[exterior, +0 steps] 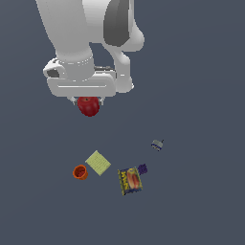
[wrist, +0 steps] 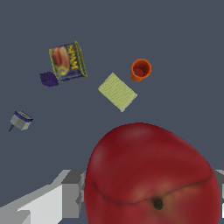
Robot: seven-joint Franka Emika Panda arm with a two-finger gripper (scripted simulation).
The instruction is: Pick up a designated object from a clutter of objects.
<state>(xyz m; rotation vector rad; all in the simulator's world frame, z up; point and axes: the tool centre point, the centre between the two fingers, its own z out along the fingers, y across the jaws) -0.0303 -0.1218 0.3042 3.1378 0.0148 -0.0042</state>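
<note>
I have the apple (exterior: 88, 106) clamped in my end effector (exterior: 88, 101), and it hangs clear of the tabletop (exterior: 201, 201), in the upper left of the exterior view, just under my wrist flange. In the wrist view the apple fills the lower right of the frame, its stem dimple facing the camera, with a grey finger (wrist: 70, 192) pressed against its side.

By my judgement the grasp is made and the lift is under way or nearly complete. What remains is to hold the squeeze steady and keep the fruit well above the rest; it is round and glossy, so a jolt could let it roll out between the pads.

The clutter lies below, well apart from me, in the lower middle of the exterior view: the orange cup (exterior: 80, 172), the pale yellow-green pad (exterior: 98, 162) just beside it, the meat can (exterior: 130, 181) with the purple block (exterior: 142, 168) at its corner, and the small grey-blue piece (exterior: 157, 144) off on its own.

My arm comes down from the top of the frame, wrist pointing straight down.
</note>
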